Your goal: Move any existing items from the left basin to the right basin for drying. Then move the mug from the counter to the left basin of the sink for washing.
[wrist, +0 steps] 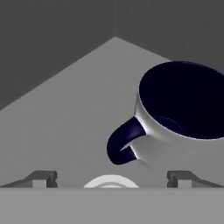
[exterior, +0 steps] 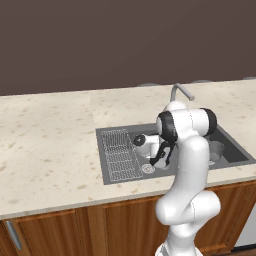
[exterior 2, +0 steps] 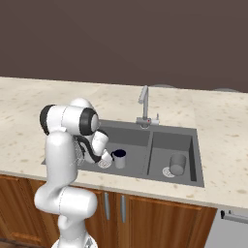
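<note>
Down in the wider dark grey left basin the light grey handled mug with navy inside stands upright near the round metal drain. Just beside it, gripper spread fully wide, holding nothing. Plain grey handleless cup sits in the narrower right basin.

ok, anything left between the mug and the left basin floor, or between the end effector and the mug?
Nothing visible. The mug already stands upright on the floor of the left basin, beside the drain. The end effector is open just off it, with a clear gap to the handle. The grey cup sits in the right basin.
</note>
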Controlling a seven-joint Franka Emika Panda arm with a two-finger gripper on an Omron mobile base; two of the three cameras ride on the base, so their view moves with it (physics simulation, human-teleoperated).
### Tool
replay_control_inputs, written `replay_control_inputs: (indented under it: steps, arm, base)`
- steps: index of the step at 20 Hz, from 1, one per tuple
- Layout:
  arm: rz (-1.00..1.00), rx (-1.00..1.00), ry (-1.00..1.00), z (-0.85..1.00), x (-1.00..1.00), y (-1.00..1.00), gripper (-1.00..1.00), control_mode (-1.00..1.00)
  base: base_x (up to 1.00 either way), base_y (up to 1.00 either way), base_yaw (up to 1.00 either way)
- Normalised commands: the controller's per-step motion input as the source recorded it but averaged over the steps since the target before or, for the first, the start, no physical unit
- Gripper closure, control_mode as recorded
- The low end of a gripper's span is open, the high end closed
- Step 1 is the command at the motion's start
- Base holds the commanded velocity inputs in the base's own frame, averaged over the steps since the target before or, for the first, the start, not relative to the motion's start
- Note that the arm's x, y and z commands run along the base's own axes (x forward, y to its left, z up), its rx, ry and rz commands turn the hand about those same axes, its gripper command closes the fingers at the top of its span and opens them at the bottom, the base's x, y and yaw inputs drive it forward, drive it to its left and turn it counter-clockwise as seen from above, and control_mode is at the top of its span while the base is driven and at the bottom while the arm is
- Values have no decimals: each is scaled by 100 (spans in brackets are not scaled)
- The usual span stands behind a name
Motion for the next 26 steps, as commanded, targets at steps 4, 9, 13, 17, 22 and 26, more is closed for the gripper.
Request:
replay_control_inputs:
  steps: [4,9,13,17,22,26]
  arm:
    - [-5,0,0,2,-32,5,-100,-100]
    - [-6,0,0,24,-36,2,-100,-100]
    - [-6,0,0,36,-35,1,-100,-100]
    - [-6,0,0,41,-25,1,-100,-100]
    - [-4,0,0,53,-3,5,-100,-100]
    - [-1,-1,0,68,0,1,-100,-100]
  base:
    - [0,0,0]
    - [0,0,0]
    - [0,0,0]
    - [0,0,0]
    - [0,0,0]
    - [0,0,0]
